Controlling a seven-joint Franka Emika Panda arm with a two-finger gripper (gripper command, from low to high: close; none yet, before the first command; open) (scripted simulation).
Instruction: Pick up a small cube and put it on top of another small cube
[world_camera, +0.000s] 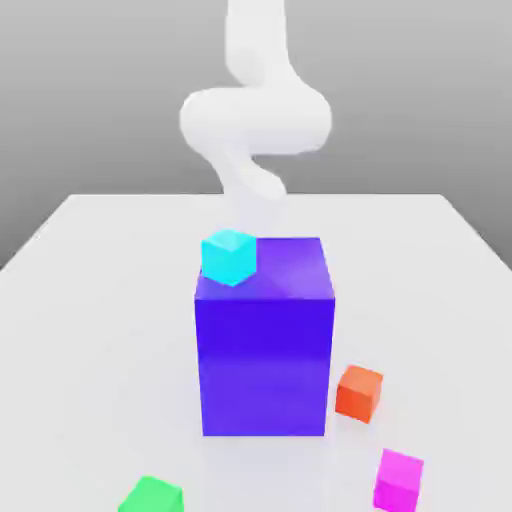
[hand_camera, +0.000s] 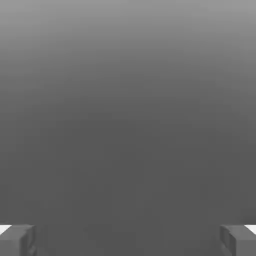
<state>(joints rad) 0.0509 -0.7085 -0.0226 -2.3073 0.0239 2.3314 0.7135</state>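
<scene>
Here's the white table (world_camera: 90, 290), and standing in the middle of it a tall blue block (world_camera: 265, 355), much bigger than anything else in play. Perched on its top face, at the corner toward the exterior view's left, sits a small cyan cube (world_camera: 229, 256), turned a little so one edge faces the camera. Down on the table, just beside the block's lower corner on the exterior view's right, there's a small orange cube (world_camera: 359, 391), close to the block but apart from it. Nearer the camera on that same side lies a small magenta cube (world_camera: 398, 480), well apart from the orange one. Over on the exterior view's left, right at the picture's lower edge, a small green cube (world_camera: 150, 496) pokes into sight, only its top showing. None of the small cubes is stacked on another small cube. Behind the blue block rises the white arm (world_camera: 255, 115), curling upward above the table's far side. From the hand view, the gripper (hand_camera: 128, 240) has its two grey fingers (hand_camera: 17, 240) spread wide apart, one at each side of the picture, with nothing between them, just plain grey beyond.
</scene>
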